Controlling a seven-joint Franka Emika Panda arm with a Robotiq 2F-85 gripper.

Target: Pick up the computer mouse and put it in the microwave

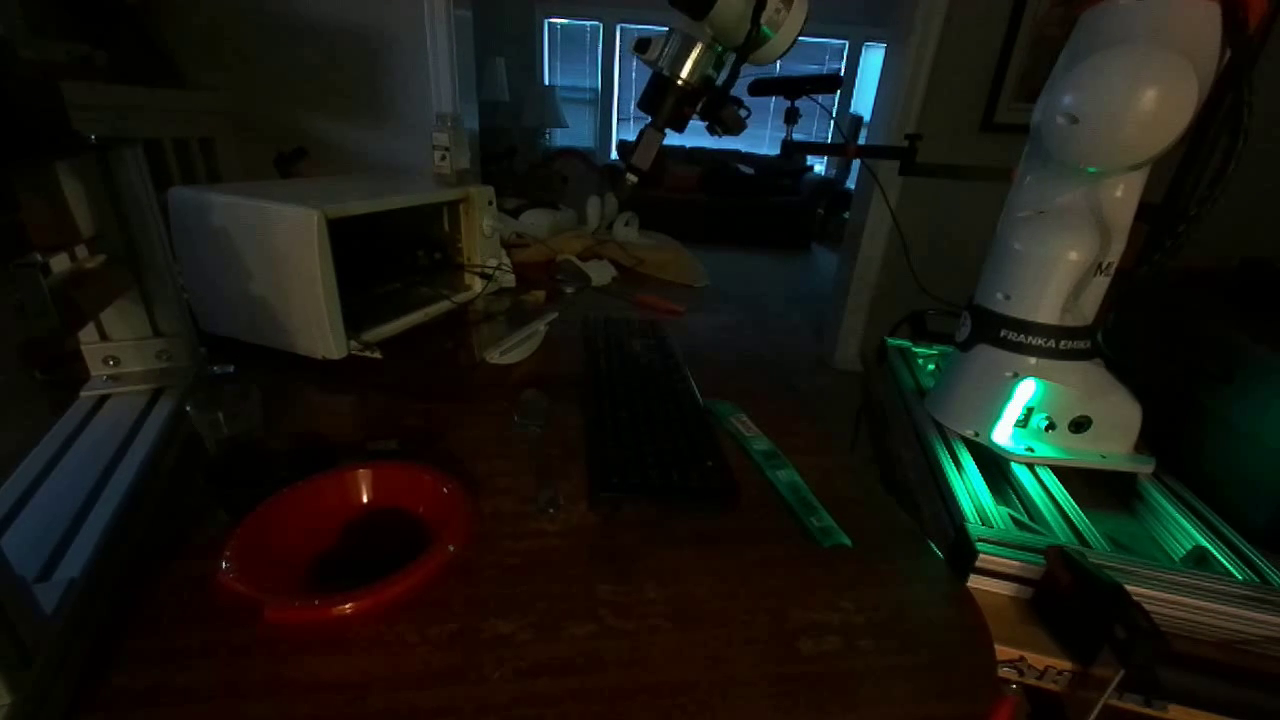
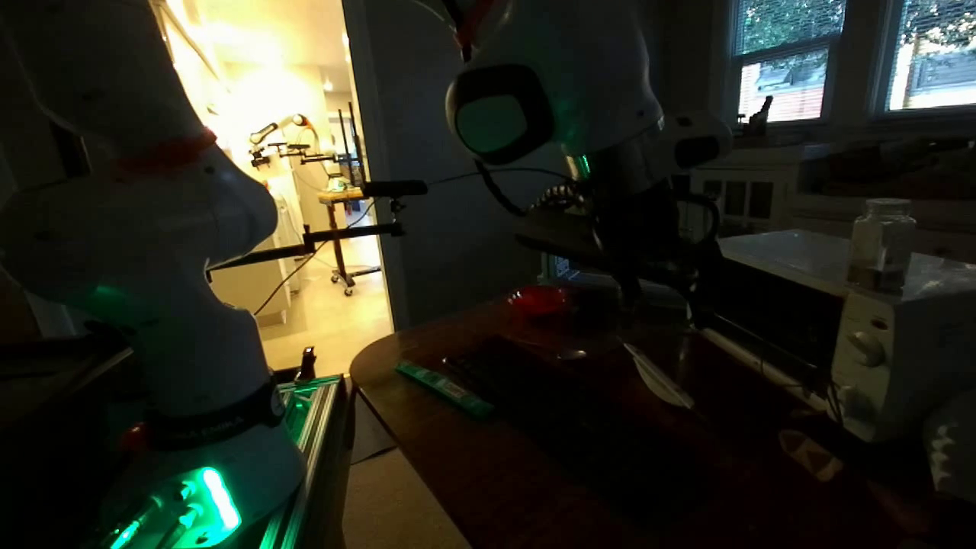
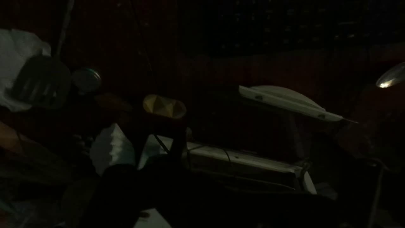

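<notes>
Leftmost in an exterior view I have the microwave (image 1: 255, 265), a large white boxy appliance, its dark front turned toward the right; a clear glass jar (image 2: 883, 240) stands upright on top of it. Lower in that view sits a round, glossy red bowl (image 1: 262, 565). A dark shape (image 1: 372, 548) shows inside the bowl, too dim for me to name, so I cannot tell whether it is the computer mouse, or where the mouse is. Further right, a long white strip (image 1: 520, 338) with a curved edge shows near the front of the microwave. Then comes my black two-fingered gripper (image 2: 660, 305), raised above the dark brown table (image 1: 640, 620) in both exterior views and spread wide. Lower down lies a long black keyboard (image 1: 655, 410), and just beside it, to the right, a narrow, flat green strip (image 1: 780, 475). At the far right stands my white base (image 1: 1060, 400) with a green light (image 1: 1015, 412) glowing on it. In my wrist view, from the left, I see a crumpled white sheet (image 3: 14, 60) partly covered by a dark slotted spatula (image 3: 42, 82), then a yellow faceted piece (image 3: 164, 106), then, at the right edge, a shiny spoon (image 3: 392, 75).
</notes>
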